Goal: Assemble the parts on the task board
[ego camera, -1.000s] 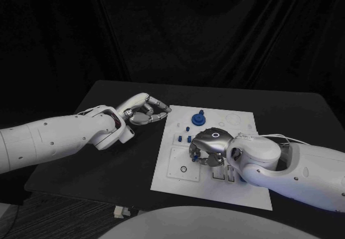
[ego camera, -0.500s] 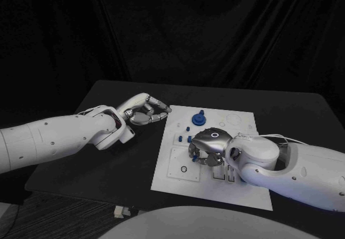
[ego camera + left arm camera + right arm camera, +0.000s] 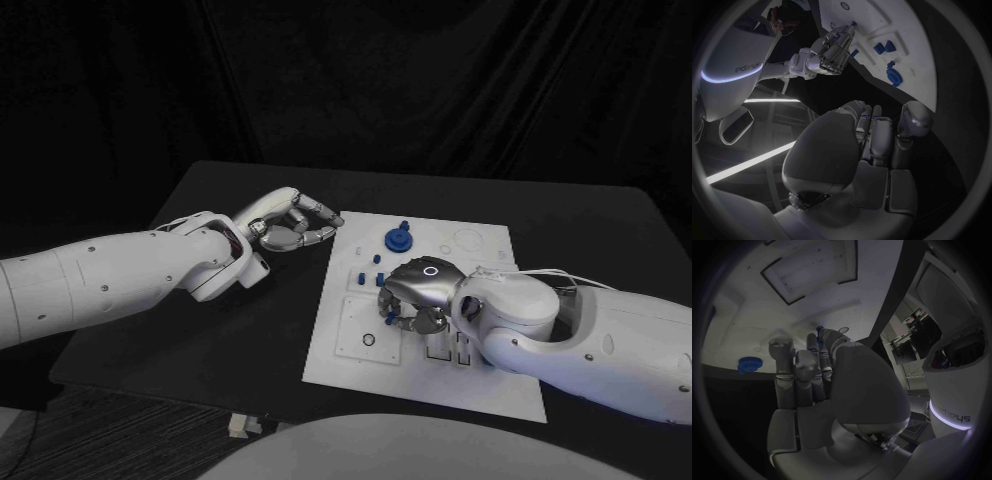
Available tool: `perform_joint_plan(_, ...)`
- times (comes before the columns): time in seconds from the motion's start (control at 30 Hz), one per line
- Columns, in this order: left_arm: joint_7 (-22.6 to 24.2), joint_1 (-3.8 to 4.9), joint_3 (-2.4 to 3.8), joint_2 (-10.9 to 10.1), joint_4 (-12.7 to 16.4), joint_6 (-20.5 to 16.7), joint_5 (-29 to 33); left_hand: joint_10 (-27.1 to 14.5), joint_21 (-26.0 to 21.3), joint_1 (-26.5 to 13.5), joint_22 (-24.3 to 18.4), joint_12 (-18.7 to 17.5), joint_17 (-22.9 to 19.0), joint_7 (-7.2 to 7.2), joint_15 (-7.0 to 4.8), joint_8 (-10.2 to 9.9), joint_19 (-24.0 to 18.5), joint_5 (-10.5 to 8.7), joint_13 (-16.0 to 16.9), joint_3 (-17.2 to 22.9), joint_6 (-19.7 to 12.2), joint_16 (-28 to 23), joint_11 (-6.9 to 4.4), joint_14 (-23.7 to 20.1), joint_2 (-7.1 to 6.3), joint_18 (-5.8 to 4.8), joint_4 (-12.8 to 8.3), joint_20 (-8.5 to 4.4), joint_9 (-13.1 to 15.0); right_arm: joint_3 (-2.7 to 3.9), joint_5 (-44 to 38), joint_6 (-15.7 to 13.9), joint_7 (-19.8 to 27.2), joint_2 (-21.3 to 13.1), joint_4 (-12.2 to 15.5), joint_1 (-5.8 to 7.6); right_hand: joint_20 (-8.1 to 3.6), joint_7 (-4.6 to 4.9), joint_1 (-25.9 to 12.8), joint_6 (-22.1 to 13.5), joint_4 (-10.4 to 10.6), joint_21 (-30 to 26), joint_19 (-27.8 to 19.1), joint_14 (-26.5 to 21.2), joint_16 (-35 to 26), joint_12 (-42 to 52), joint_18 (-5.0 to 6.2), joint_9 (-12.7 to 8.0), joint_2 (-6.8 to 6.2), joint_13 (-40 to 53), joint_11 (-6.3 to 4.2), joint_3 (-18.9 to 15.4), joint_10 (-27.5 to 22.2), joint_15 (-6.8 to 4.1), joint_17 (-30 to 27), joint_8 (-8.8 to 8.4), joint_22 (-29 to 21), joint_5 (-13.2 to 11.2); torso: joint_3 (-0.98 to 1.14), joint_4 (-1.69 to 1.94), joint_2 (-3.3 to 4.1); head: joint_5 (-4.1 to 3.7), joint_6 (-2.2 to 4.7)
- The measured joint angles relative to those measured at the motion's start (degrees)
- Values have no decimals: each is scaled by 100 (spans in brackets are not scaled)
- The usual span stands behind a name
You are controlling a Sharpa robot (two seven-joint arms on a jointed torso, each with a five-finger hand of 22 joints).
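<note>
Barely shifted since a second ago. Right hand [image 3: 415,293] over the white board [image 3: 483,385], fingers pinching a small blue part [image 3: 389,319]. Left hand [image 3: 294,222] curled shut, holding nothing, off the board's far left corner above the black table [image 3: 216,340]. Blue round knob [image 3: 394,239] upright near the far edge; two small blue pieces [image 3: 884,47] nearby.

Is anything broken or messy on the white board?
Nothing stands out. The task board lies flat on the table, its blue parts look tidy, and the right hand works over it.
</note>
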Motion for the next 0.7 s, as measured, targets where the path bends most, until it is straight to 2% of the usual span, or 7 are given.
perform_joint_plan(0.47, -1, -2, 0, 8, -1, 11, 0, 0, 0, 0, -1, 0, 0, 0, 0, 0, 0, 0, 0, 0, 0, 0, 0, 0, 0, 0, 0, 0, 1, -2, 0, 50, 1, 14, 3, -4, 20, 15, 0, -33, -31, -46, -21, -21, -22, -17, -1, -7, 0, -1, 21, 0, -21, 21, -20, 0, -1, 0, 1, -1, -2, -13, -1)
perform_joint_plan(0.57, -2, -2, 0, 13, -4, 14, 0, 0, 0, 0, -1, 0, 1, 0, 0, 0, 0, 0, 0, 0, 0, 0, 0, 0, 0, 0, 0, 0, 1, -1, 0, 70, 1, 21, 3, -4, 20, 42, 0, -165, -52, -145, -81, -60, -90, -27, -1, -12, 0, -2, 43, 22, -43, 25, -79, -89, -1, -40, 1, -2, -2, -13, -1)
perform_joint_plan(0.7, -2, -3, 0, 16, -5, 16, 0, 0, 0, 0, -1, 0, 1, 0, 0, 0, 0, 0, 0, 0, 0, 0, 0, 0, 0, 0, 0, 0, 1, -1, 0, 112, -1, 30, 1, -8, 20, 0, 0, -408, -54, -297, -165, -130, -151, -47, -1, -61, 1, 0, 41, 25, -144, -4, -153, -230, -1, -112, 1, -2, -1, -9, 0)
